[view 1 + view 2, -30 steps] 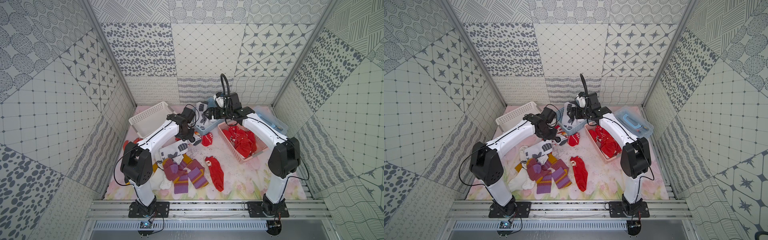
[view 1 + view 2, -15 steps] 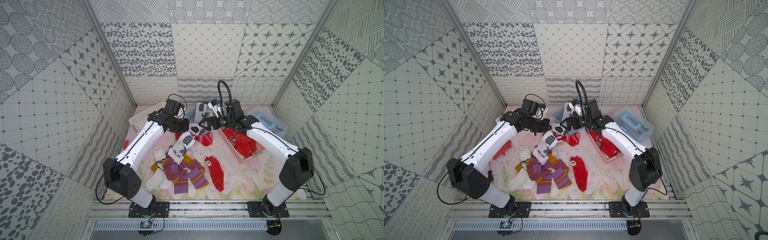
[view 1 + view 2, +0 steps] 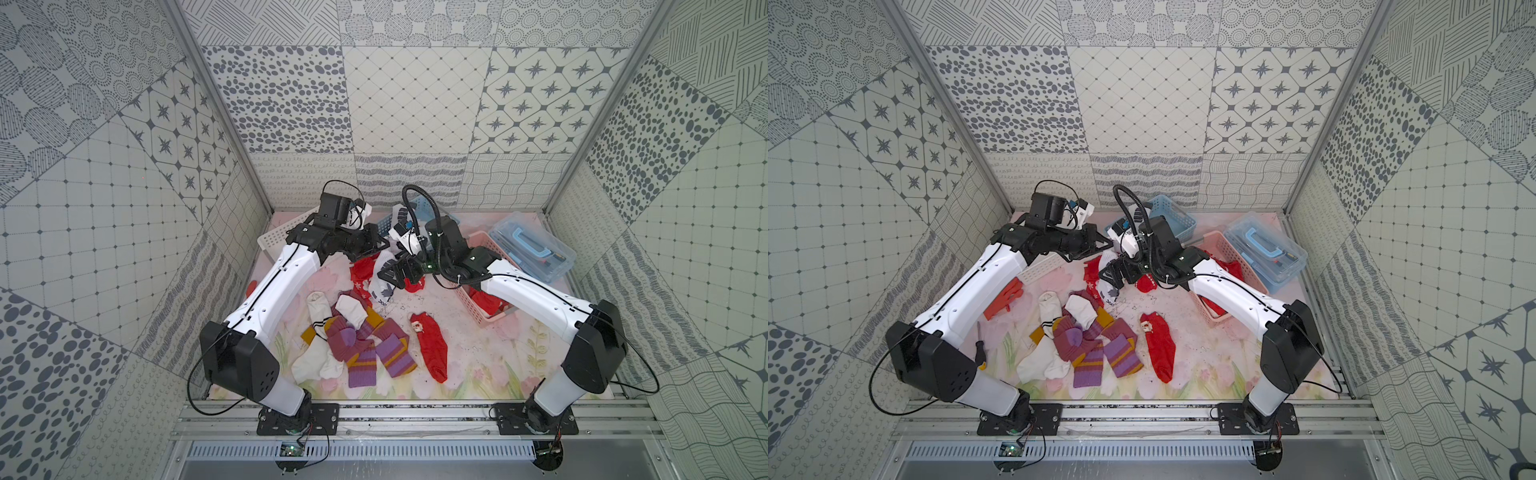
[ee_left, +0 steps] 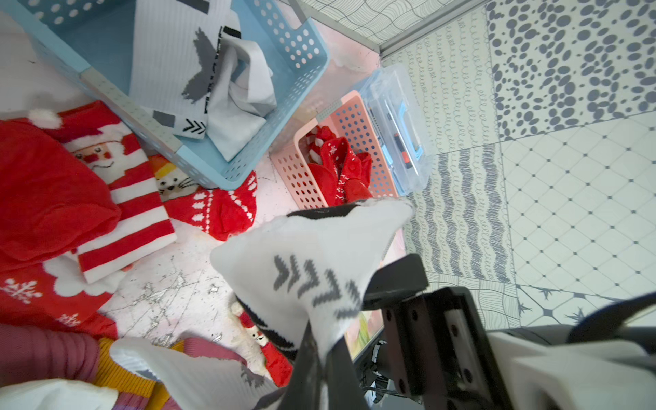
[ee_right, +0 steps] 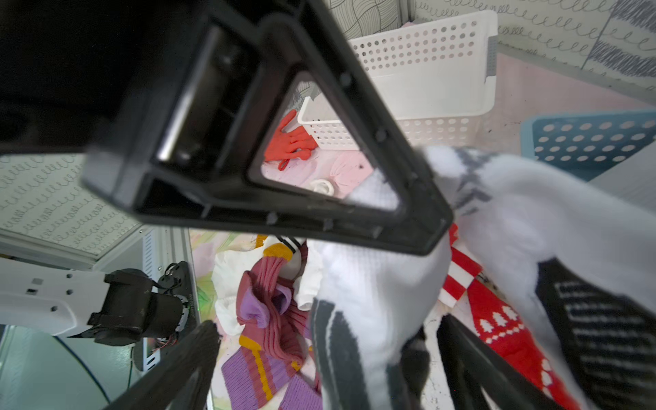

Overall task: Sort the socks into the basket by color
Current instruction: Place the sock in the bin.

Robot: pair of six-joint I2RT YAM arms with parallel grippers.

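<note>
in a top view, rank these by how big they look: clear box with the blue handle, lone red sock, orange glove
1. clear box, clearly largest
2. lone red sock, longer than the glove
3. orange glove, smallest

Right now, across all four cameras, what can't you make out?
- White basket: the left arm covers most of it in both top views, hiding its floor.
- Pink basket: the right arm crosses it in both top views; the red socks inside cannot be counted.
- Left gripper: in the left wrist view the white patterned sock covers its tips.
- Clear box: items inside too small to name.
</note>
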